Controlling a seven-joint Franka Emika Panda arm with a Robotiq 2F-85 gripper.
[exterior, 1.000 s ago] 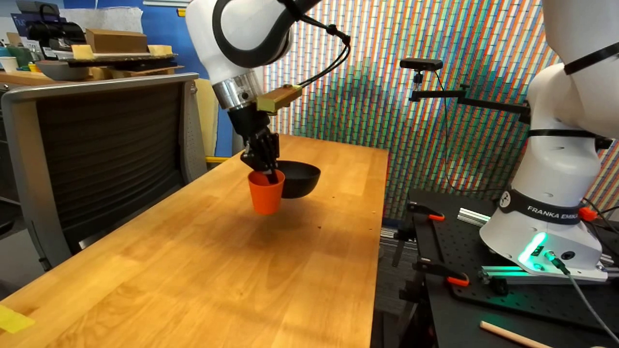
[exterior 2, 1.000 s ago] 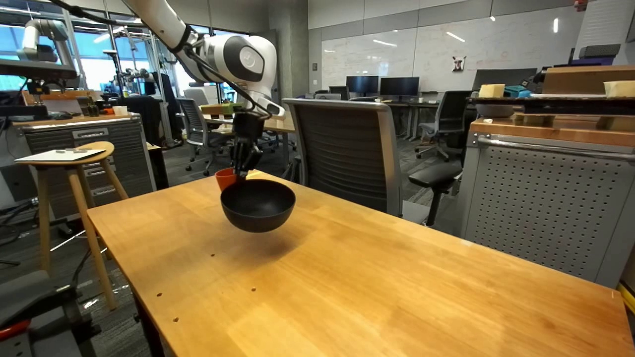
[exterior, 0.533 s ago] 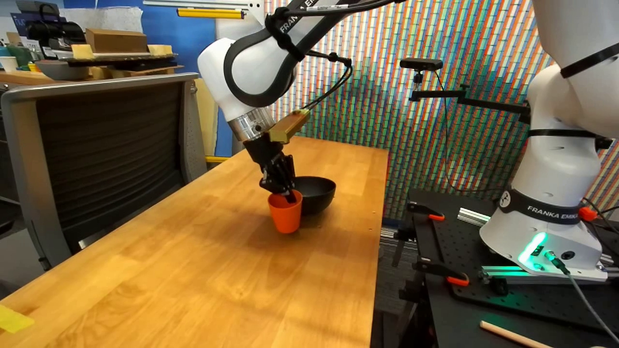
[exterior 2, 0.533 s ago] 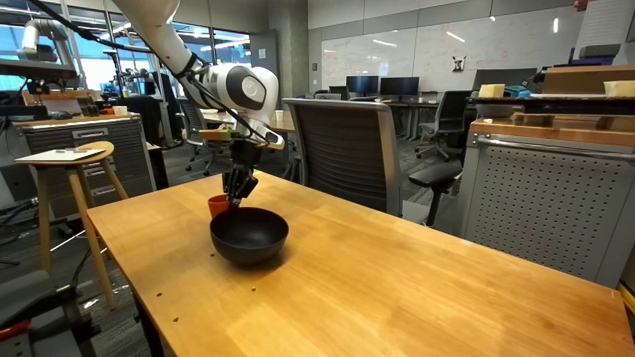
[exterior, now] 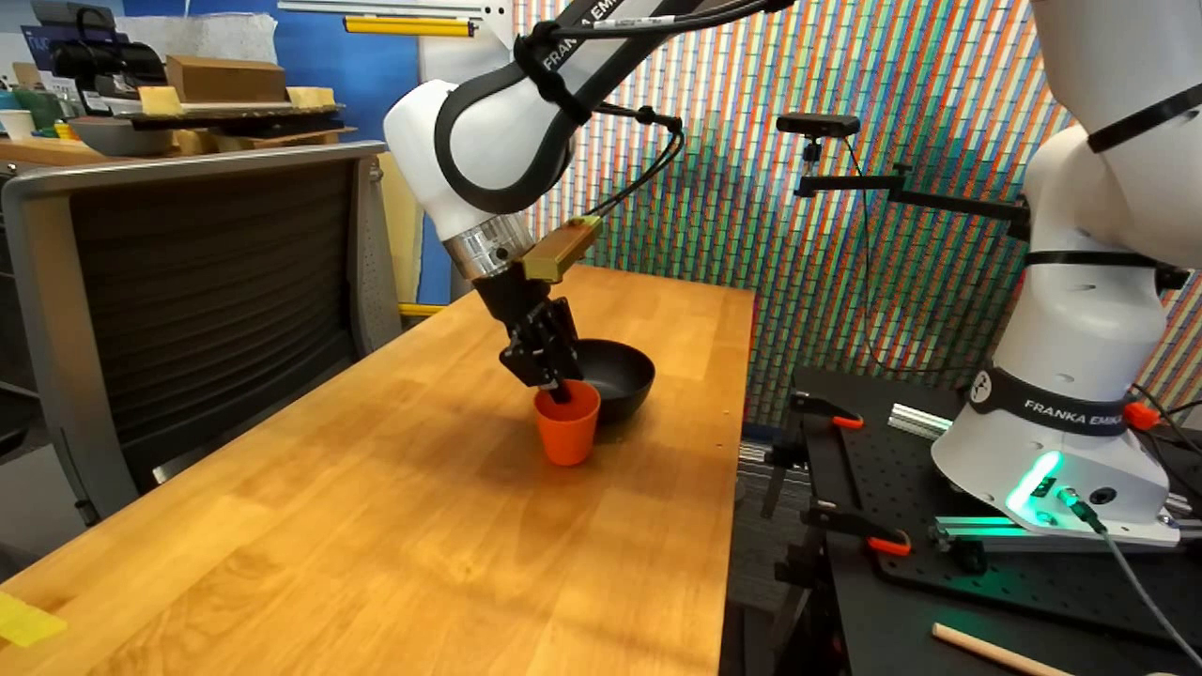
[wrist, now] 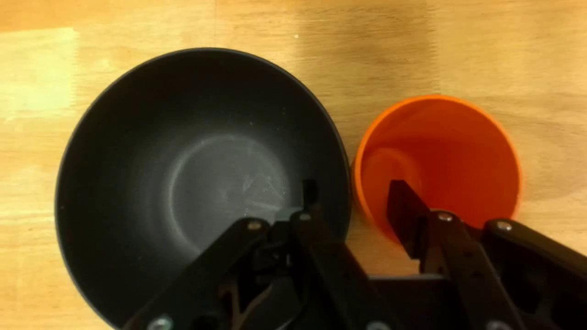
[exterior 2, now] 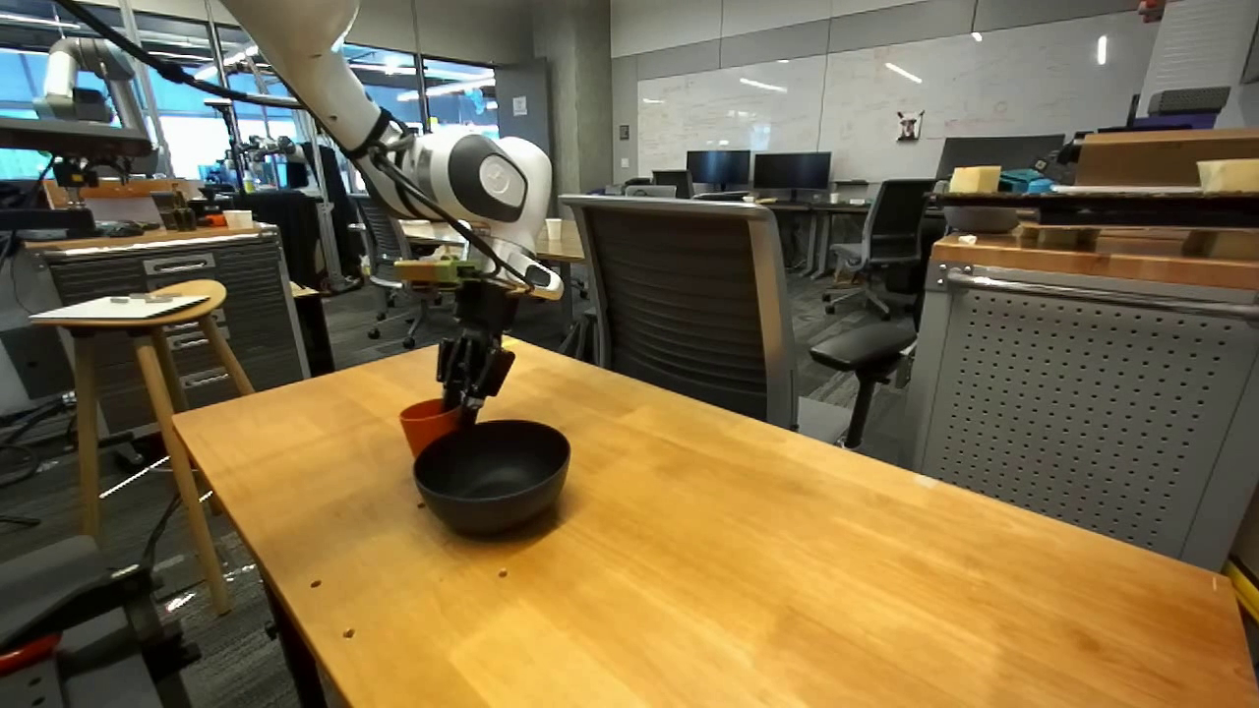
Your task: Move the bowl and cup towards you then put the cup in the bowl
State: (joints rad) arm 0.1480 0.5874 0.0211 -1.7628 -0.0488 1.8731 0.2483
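Note:
The black bowl [exterior: 627, 380] and the orange cup [exterior: 568, 441] stand side by side on the wooden table; they also show in an exterior view as bowl [exterior 2: 492, 492] and cup [exterior 2: 425, 429]. In the wrist view the bowl [wrist: 229, 169] is on the left and the cup [wrist: 463, 156] on the right, rims almost touching. Both look upright and empty of objects. My gripper [wrist: 354, 188] is open around their neighbouring walls: one finger is over the inside of the bowl, the other inside the cup's opening. In an exterior view the gripper [exterior 2: 464, 408] hides part of the cup.
The wooden table [exterior: 423, 535] extends around both things. An office chair [exterior: 207, 310] stands against its long side. A yellow tape piece [exterior: 28, 620] lies at a corner. The robot's base stand [exterior: 939, 563] is beside the table's opposite edge.
A second ago the bowl and cup hung pinched together above the table. They moved down and towards the robot's base onto the table. The fingers have since opened, and the cup has shifted slightly.

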